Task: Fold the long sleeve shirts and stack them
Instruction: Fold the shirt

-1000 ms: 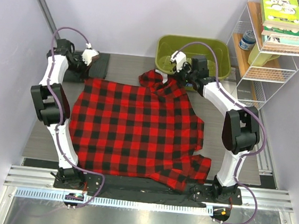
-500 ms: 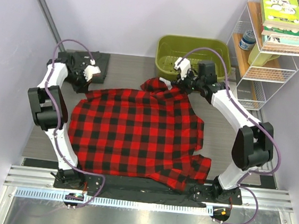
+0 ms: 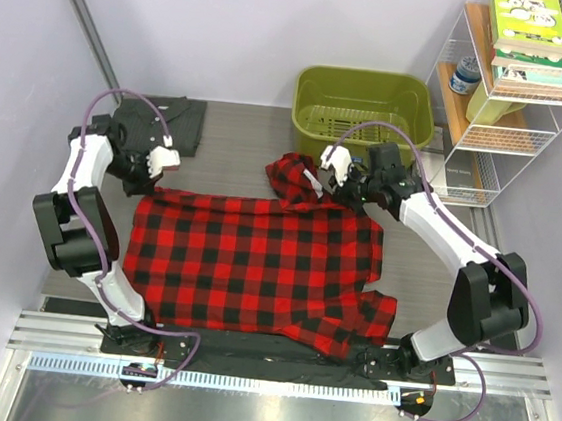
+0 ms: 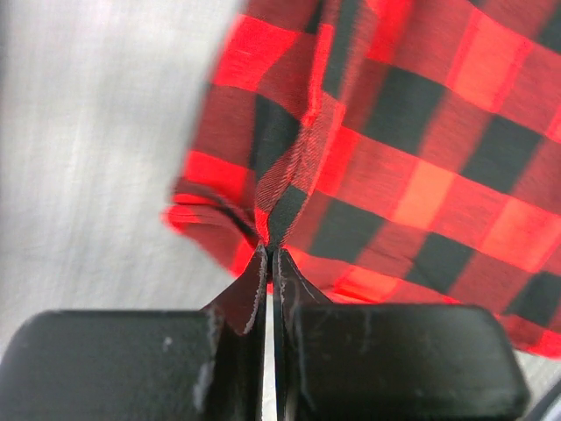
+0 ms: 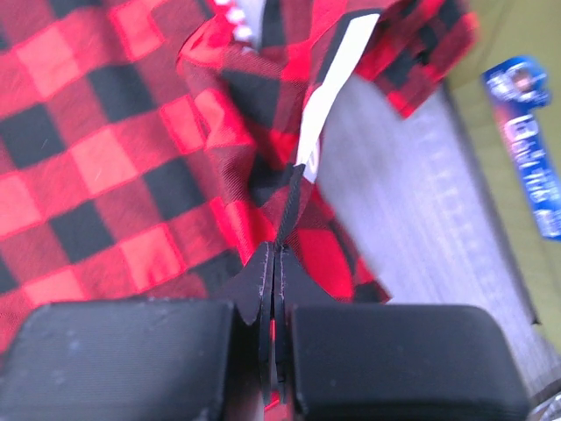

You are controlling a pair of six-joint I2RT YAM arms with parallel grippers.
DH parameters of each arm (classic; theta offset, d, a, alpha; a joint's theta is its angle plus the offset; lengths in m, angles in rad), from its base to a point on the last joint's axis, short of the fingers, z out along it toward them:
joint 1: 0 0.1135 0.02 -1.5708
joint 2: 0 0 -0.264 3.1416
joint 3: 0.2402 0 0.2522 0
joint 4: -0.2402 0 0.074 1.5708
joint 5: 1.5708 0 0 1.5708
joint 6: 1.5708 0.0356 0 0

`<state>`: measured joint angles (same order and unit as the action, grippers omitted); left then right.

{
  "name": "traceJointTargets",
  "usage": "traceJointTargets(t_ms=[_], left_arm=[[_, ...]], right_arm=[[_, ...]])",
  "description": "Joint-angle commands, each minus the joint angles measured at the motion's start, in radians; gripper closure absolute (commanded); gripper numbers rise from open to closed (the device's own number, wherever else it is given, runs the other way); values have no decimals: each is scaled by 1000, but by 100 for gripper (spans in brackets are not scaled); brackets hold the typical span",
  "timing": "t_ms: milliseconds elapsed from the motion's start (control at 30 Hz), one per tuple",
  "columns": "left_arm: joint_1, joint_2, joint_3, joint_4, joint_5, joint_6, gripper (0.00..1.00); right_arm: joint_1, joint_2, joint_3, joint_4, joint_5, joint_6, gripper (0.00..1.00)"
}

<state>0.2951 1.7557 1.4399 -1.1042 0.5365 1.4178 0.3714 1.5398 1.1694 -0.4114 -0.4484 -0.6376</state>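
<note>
Plaid flannel shirt (image 3: 256, 258), spread on bench (image 3: 239, 131), long axis left-right; far edge held at both ends: left fingers (image 4: 247, 294) pinching its corner, right fingers (image 5: 256, 279) pinching beside the bunched sleeve; body lies nearward.

One red plaid shirt (image 3: 256, 258), one dark grey shirt (image 3: 186, 123), one green basket (image 3: 310, 123), one wire shelf (image 3: 531, 131).

txt: none legible | blue label (image 5: 526, 145): blurred | books (image 3: 527, 20): too small
</note>
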Motion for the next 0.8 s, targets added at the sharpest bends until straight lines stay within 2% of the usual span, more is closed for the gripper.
traceJointTargets(t_ms=[0,133,167,200,300,367,433,500,533,700,767], left_arm=[[16,-45,-68,-90,-16,139,100],[16,-94,-191,-94,-47,217,100],[15,-111,-212,-86,-73,228,98],[15,-120,-231,-65,-85,230,94],[19,-127,-250,-68,-115,221,77],[18,-121,-202,-85,-86,166,67],[18,-95,-111,-132,-50,121,61],[16,-72,-52,-147,14,25,55],[10,-44,-6,-148,26,-14,48],[-112,27,17,10,-82,-354,49],[-163,57,4,62,-121,-416,51]], right_arm=[[30,-89,-83,-73,-15,-108,99],[57,-130,-168,-79,7,-158,97],[66,-130,-177,-89,16,-166,91],[69,-130,-180,-105,19,-177,73],[73,-136,-163,-171,20,-209,45],[73,-139,-142,-193,45,-172,43],[54,-124,-85,-210,68,-133,43],[25,-67,5,-233,51,-47,43],[-1,-46,33,-247,30,-10,43],[-15,86,131,-242,-30,128,45],[-15,117,147,-221,-29,154,49]])
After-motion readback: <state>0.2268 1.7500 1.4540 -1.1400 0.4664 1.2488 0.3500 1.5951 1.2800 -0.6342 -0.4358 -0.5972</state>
